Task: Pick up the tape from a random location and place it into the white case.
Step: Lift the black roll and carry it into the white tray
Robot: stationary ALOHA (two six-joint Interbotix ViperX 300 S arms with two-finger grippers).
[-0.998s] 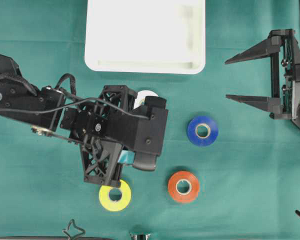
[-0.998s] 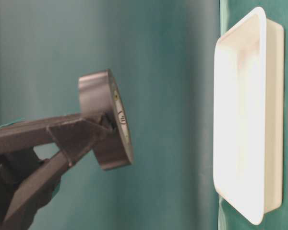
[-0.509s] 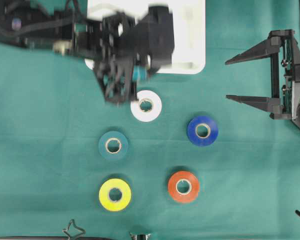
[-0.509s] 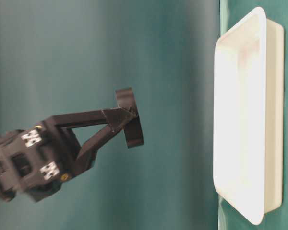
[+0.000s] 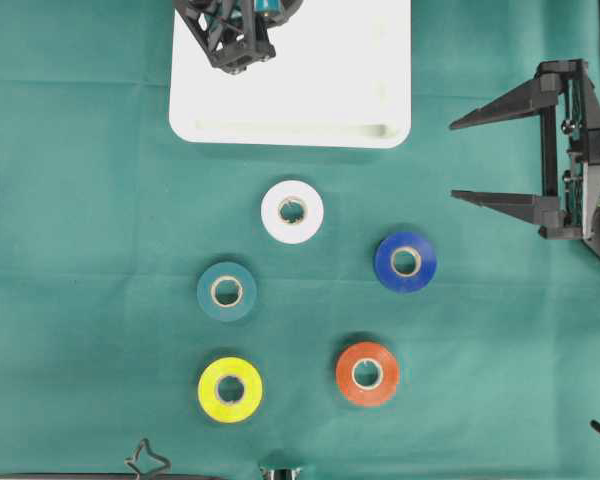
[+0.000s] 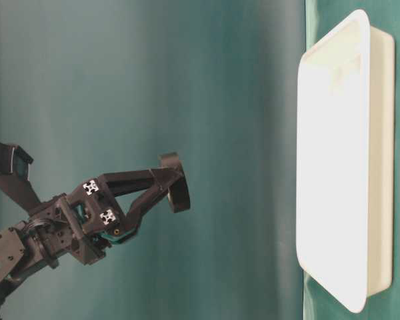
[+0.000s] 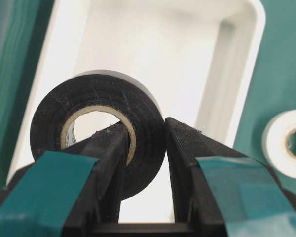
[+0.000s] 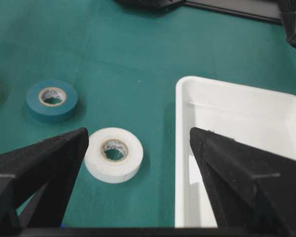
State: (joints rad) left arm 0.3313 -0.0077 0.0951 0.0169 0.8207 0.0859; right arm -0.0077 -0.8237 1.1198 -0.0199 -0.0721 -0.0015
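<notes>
One black tape (image 7: 98,133) visible only wrist-side, overhead shows five loose rolls (image 5: 292,211)

A green cloth (image 5: 80,200) is covering the table. Lying on it are the white case (image 5: 380,100) at the far edge and, nearer, white (image 5: 292,211), teal (image 5: 227,291), blue (image 5: 405,262), yellow (image 5: 230,389) and orange (image 5: 367,373) tape rolls, all apart.

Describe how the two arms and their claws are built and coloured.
Both are matte black. The left claw has thick black fingers with teal tape patches near their base; its wrist housing is an open lattice frame bearing small white square markers and a teal insert. The right claw has long, tapering triangular black fingers on a black truss-like carriage.
</notes>
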